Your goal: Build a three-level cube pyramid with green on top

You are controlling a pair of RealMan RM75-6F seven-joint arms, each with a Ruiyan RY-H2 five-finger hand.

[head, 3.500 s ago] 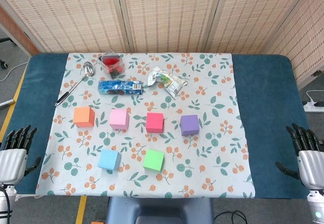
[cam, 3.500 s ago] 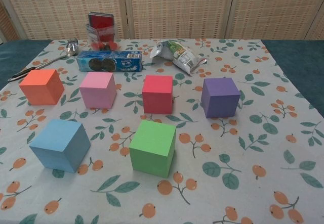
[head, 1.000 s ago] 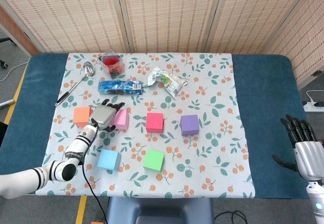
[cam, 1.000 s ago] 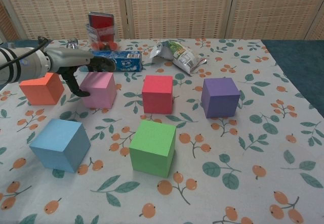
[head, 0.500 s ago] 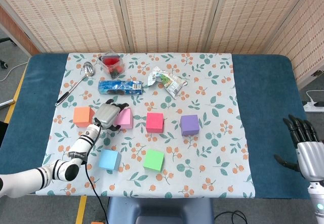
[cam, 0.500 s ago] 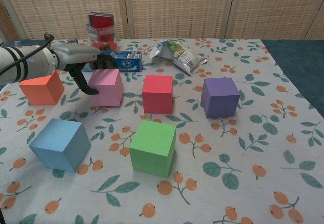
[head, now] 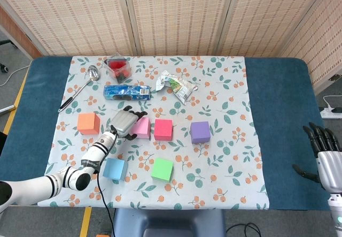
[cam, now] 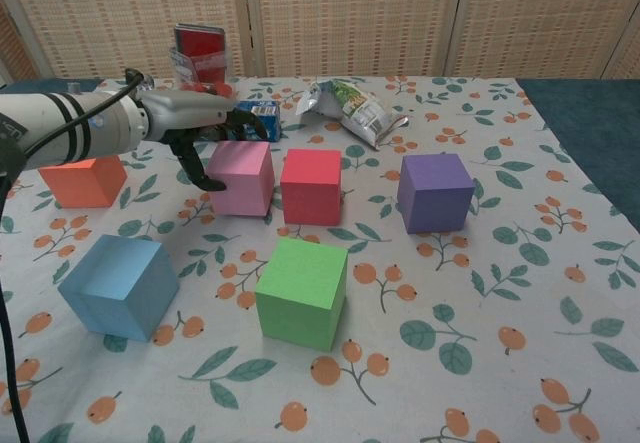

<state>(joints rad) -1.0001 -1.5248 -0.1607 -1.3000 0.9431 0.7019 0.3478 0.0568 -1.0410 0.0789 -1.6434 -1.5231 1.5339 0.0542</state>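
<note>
My left hand [head: 124, 123] [cam: 190, 118] grips the pink cube [head: 142, 128] [cam: 243, 178], thumb on its near face and fingers over its top and far side. The pink cube sits on the cloth right beside the red cube [head: 163, 129] [cam: 311, 186]. A purple cube [head: 200, 132] [cam: 435, 192] stands further right in the same row, and an orange cube [head: 88, 123] [cam: 84, 180] at the left. Nearer me lie the blue cube [head: 115, 168] [cam: 120, 285] and the green cube [head: 162, 169] [cam: 302, 291]. My right hand [head: 327, 162] hangs open off the table's right edge.
Behind the cubes lie a blue cookie pack [head: 126, 92], a crumpled snack bag [head: 176, 84] [cam: 347, 109], a clear cup with red contents [head: 118, 68] [cam: 199, 58] and a spoon [head: 80, 86]. The floral cloth [head: 230, 157] covers the middle of the blue table.
My left hand has come in from the left, taken hold of the pink cube and slid it right until it stands beside the red cube. The right hand has barely moved.
</note>
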